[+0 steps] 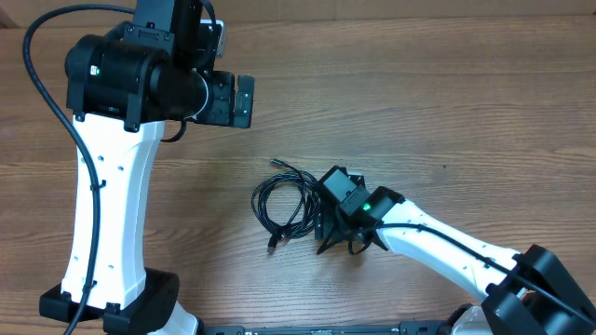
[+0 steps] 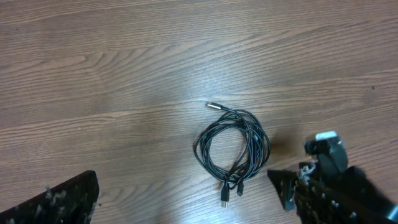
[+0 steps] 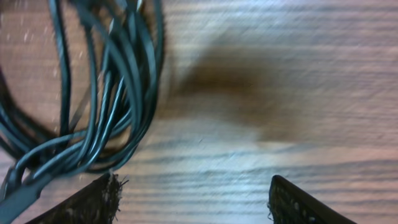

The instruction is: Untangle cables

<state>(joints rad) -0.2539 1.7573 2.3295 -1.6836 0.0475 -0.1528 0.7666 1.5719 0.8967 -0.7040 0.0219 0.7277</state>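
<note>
The cables (image 1: 284,203) lie as one loose coil of thin black cords on the wooden table, with plug ends sticking out at the top left and at the bottom. In the left wrist view the same coil of cables (image 2: 233,149) sits at mid-frame. My right gripper (image 1: 335,237) is low over the table just right of the coil. It is open, with bare wood between its fingers (image 3: 99,202), and the cables (image 3: 106,93) pass just beside the left finger. My left gripper (image 1: 244,100) hangs open high above the table at the back left, holding nothing.
The left arm's white column (image 1: 107,214) stands at the left of the table. The right arm (image 1: 447,251) stretches in from the front right corner. Bare wooden tabletop (image 1: 447,102) surrounds the coil.
</note>
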